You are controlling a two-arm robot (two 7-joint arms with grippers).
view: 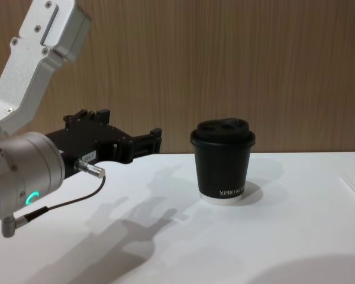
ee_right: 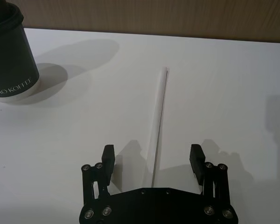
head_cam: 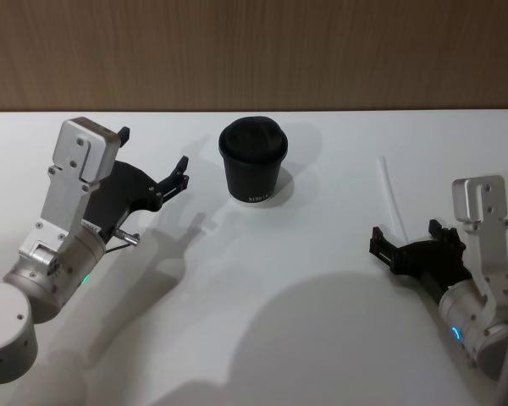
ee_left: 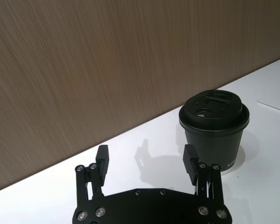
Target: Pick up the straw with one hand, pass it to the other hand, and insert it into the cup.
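The white straw (head_cam: pixel 392 199) lies flat on the table, right of the black lidded cup (head_cam: pixel 253 161). My right gripper (head_cam: pixel 405 233) is open at the straw's near end. In the right wrist view the straw (ee_right: pixel 159 121) runs out from between the spread fingers (ee_right: pixel 196 156) of the right gripper (ee_right: pixel 152 154), untouched by either, with the cup (ee_right: pixel 9 56) farther off. My left gripper (head_cam: pixel 155 152) hovers open and empty left of the cup. The left wrist view shows the left gripper (ee_left: pixel 146 156) facing the cup (ee_left: pixel 214 126). In the chest view the cup (view: pixel 223 163) stands upright.
A white table (head_cam: pixel 262 288) carries everything, and a wood-panel wall (head_cam: pixel 254 51) backs its far edge. A thin black cable with a metal plug (view: pixel 89 168) hangs off the left arm. Open table surface lies between the two arms.
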